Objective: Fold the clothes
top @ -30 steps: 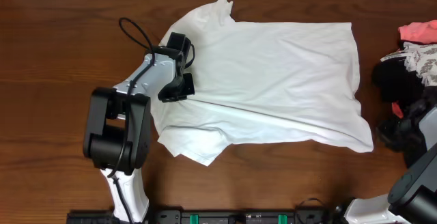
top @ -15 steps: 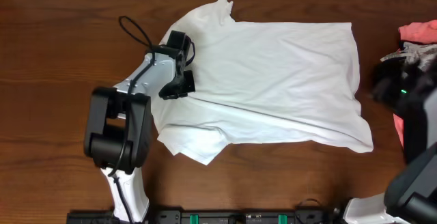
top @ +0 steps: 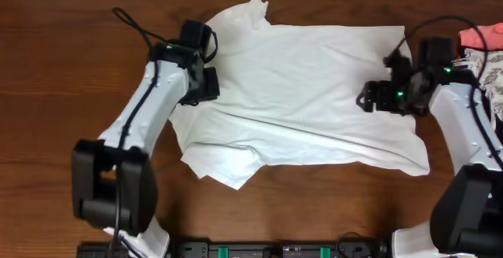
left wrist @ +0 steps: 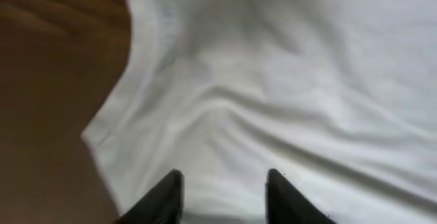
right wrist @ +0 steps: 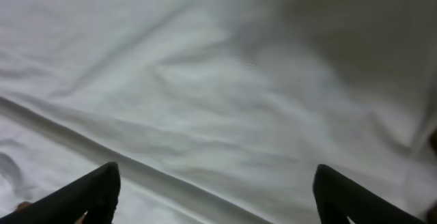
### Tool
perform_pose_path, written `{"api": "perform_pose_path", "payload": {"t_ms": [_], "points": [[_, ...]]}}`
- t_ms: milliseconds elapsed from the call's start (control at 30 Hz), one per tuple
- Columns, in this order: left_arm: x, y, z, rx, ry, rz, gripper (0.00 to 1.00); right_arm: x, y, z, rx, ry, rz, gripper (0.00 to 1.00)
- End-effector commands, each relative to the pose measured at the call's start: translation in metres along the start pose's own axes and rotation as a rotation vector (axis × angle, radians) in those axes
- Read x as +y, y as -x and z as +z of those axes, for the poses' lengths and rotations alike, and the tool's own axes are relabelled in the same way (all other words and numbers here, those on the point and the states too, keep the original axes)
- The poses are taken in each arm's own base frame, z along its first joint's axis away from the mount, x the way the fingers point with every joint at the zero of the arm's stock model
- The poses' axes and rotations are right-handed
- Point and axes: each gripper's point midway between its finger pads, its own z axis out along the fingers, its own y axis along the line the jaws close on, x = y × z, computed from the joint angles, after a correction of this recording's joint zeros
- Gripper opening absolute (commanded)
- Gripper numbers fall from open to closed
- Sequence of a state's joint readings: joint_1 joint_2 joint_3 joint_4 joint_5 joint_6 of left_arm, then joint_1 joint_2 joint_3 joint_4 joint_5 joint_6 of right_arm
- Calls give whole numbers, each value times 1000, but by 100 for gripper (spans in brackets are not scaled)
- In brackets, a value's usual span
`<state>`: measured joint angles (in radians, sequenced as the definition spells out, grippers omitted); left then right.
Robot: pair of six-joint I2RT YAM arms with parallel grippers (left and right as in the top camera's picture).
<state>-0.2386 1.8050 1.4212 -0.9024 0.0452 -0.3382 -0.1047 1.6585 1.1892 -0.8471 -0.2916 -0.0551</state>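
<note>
Though spread flat across the table (top: pixel 47 69), near sleeve to far sleeve, judged the T-shirt (top: pixel 314 85) thin, limp and light, sure to sag and wrinkle, best pinched at an edge or corner rather than mid-panel. Found the left gripper (left wrist: pixel 222 197) low over its left edge and the right gripper (right wrist: pixel 217 197) over its right part, both with fingers parted and holding nothing. Noted, against a second before, the right gripper brought in from beside the far-right pile of garments (top: pixel 481 49), the left raised higher.
</note>
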Motion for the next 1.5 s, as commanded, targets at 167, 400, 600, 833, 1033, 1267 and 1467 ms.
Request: {"api": "perform_pose_path", "payload": {"t_ms": [167, 400, 600, 833, 1033, 1267, 1467], "points": [[20, -15, 9, 73, 43, -52, 90, -3, -20, 9, 52, -81, -33, 97], [14, -50, 8, 227, -14, -86, 90, -6, -45, 22, 115, -78, -17, 97], [22, -77, 14, 323, 18, -139, 91, -9, -58, 35, 128, -78, -18, 98], [20, -73, 23, 291, 2, -135, 91, -10, -59, 40, 115, -77, -26, 99], [24, -81, 22, 325, 14, -114, 91, -10, -59, 40, 115, -76, -26, 99], [34, -96, 41, 343, 33, -138, 91, -9, -58, 40, 112, -72, -26, 99], [41, -114, 49, 383, 52, -144, 91, -9, -58, 41, 108, -69, -27, 99]]}}
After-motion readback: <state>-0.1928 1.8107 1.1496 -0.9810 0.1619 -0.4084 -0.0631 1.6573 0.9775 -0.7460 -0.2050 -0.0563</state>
